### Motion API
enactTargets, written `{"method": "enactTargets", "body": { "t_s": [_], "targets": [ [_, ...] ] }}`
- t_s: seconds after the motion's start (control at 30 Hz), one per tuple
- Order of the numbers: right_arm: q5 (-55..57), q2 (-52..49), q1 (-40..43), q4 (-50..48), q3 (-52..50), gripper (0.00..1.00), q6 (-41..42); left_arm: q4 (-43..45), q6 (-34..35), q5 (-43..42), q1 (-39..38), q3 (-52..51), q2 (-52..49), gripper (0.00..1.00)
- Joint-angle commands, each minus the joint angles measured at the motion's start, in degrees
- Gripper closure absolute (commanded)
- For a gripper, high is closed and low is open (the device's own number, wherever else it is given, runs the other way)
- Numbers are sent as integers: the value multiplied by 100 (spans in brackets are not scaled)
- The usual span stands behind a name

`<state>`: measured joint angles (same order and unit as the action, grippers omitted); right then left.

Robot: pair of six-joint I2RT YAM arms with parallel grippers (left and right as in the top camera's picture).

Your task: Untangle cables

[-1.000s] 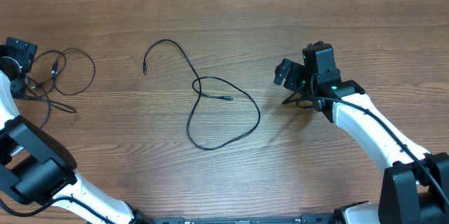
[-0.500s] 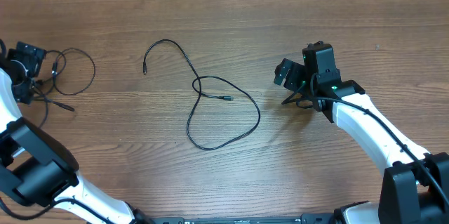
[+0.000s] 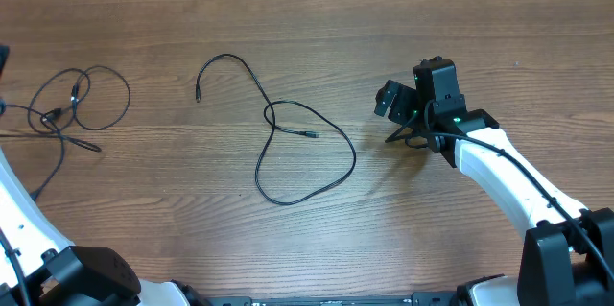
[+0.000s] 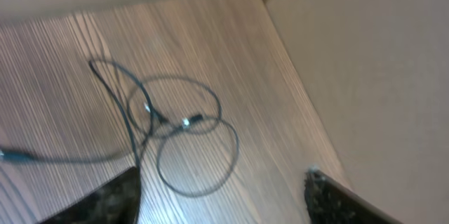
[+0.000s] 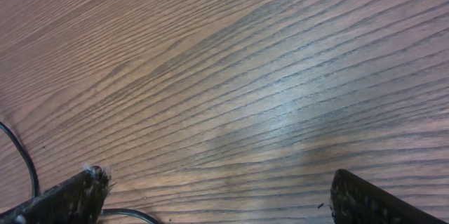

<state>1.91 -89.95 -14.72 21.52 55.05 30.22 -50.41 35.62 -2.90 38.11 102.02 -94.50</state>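
Two cable groups lay on the worktop [image 3: 384, 18] in the overhead view: a tangled cable [image 3: 74, 98] at far left and a looped cable [image 3: 272, 126] near the middle, well apart. Only the left wrist view showed the left tool [image 4: 222, 175], its jaws wide and empty, facing the tangle. We saw the right tool [image 5: 216, 175] fully open, holding nothing, above bare wood.

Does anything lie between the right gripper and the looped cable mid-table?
Nothing visible does. Only bare table lies between the open right gripper and the looped cable; the tangled bundle sits far to the left.
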Motion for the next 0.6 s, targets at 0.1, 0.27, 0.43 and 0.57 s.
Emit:
{"method": "enactTargets", "body": {
  "t_s": [0.1, 0.27, 0.43, 0.57],
  "targets": [
    [57, 4, -15, -35, 7, 0, 13, -841, -232, -251, -243, 35, -297, 96],
    [57, 4, -15, -37, 7, 0, 13, -1558, -463, -254, -444, 35, -763, 96],
    [57, 4, -15, -35, 7, 0, 13, -2684, -977, -1023, -754, 33, -1373, 96],
    [57, 4, -15, -35, 7, 0, 13, -3217, -1486, -1161, -1228, 13, -1792, 96]
  ]
}}
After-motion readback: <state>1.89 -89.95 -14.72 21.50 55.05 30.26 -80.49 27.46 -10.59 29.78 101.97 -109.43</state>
